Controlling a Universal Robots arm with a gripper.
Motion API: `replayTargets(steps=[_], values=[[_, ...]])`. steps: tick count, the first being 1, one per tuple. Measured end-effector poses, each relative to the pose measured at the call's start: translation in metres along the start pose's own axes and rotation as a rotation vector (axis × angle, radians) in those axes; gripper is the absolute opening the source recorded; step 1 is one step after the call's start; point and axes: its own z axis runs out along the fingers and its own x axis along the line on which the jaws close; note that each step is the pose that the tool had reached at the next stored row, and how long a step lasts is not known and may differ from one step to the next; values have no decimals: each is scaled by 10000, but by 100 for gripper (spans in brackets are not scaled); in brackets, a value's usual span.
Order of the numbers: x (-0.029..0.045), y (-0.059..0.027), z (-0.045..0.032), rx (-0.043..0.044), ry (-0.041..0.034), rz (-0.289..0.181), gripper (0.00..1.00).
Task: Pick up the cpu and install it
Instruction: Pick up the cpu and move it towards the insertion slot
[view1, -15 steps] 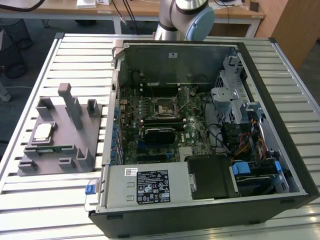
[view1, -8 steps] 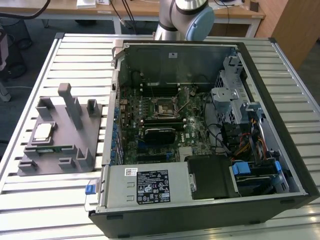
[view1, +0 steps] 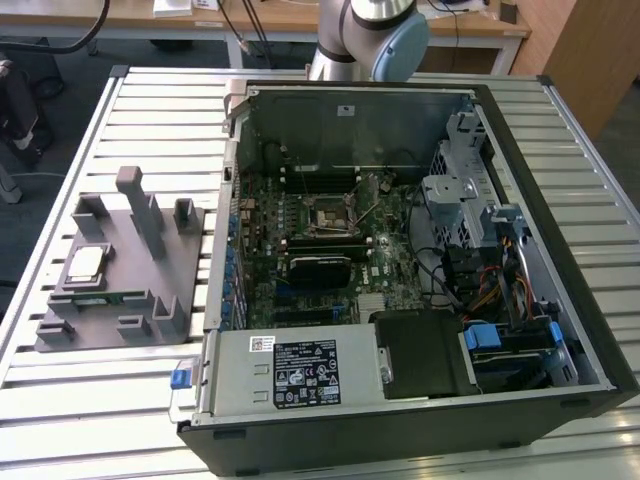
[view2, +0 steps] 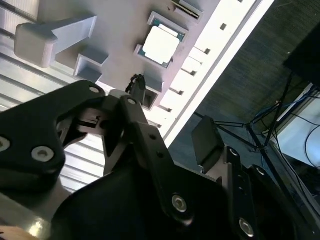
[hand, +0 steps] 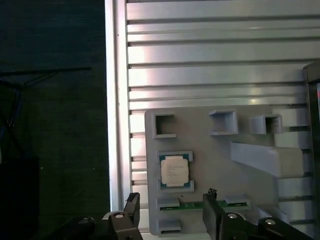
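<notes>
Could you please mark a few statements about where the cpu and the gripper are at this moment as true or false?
1. The cpu sits in the grey fixture on the slatted table. True.
2. The gripper is shut on the cpu. False: it is open, holds nothing and is clear of the cpu.
3. The cpu is seated inside the open computer case. False: it lies in the fixture, outside the case.
4. A green memory stick lies in the fixture next to the cpu. True.
</notes>
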Motion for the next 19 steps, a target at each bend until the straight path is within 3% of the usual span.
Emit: replayTargets(steps=[3, 6, 19], values=[[0, -4, 54, -6, 28, -412, 70], [0, -8, 109, -11, 53, -838, 70], [-19, -19, 299, -15, 55, -876, 70]])
